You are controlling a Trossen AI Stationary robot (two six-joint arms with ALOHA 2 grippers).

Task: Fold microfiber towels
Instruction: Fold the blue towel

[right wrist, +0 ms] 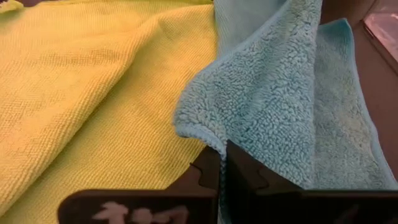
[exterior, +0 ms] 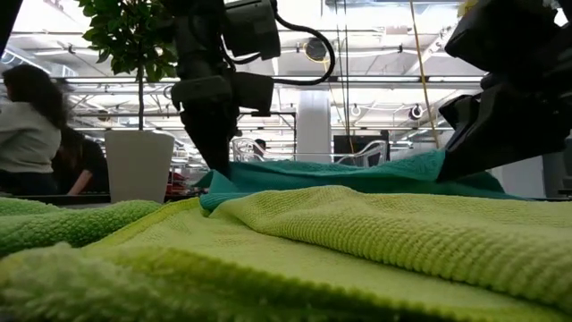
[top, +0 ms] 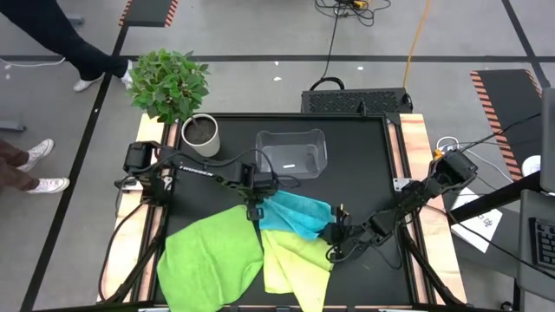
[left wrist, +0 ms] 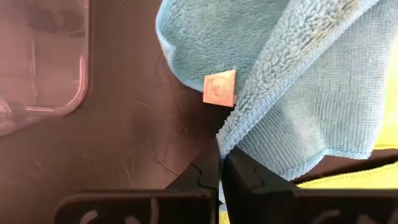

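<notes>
Pinching with both pairs of fingers, we hold the turquoise towel (top: pixel 297 215) at table centre: left gripper (left wrist: pixel 221 163) on its nine o'clock corner, right gripper (right wrist: pixel 222 155) on its four o'clock corner. It overlaps the pale yellow-green towel (top: pixel 295 260), beside the bright green towel (top: pixel 208 256). With so thin an edge caught, we judge a corner could slip free when lifted.

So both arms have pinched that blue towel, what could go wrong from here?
1. Each end effector, left and right, holds only a thin edge of the blue towel, so it might slip out when lifted.
2. The blue towel overlaps the yellow towel, which could get dragged along.
3. The clear bin and the plant pot stand close behind; a wide swing might knock them.
</notes>
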